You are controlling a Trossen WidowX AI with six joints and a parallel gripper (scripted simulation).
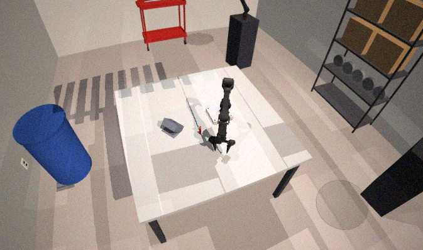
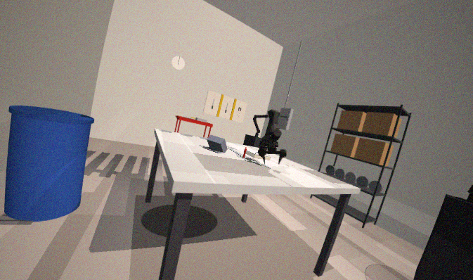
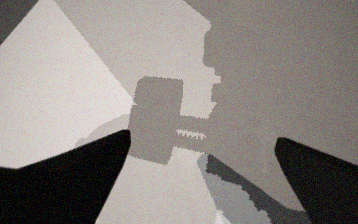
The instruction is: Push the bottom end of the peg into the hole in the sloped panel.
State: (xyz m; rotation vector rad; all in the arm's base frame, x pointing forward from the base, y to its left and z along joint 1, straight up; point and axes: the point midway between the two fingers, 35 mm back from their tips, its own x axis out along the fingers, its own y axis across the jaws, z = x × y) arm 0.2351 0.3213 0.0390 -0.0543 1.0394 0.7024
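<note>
Your claw point(image 1: 222, 146) is hanging wide open and empty over the counter point(image 1: 190, 176), the red peg point(image 1: 200, 128) standing at its ten o'clock.

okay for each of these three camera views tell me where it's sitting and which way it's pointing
Top: high above the room, tilted down on the table; shows the whole arm, the open gripper, the red peg and the sloped panel.
Exterior: low, off a table corner, looking across the tabletop toward the back wall; shows the arm and gripper.
Wrist: on the arm, looking down past both fingers at the tabletop; no peg in view.
Shared: top and exterior both show peg, panel, blue barrel and shelf rack.
</note>
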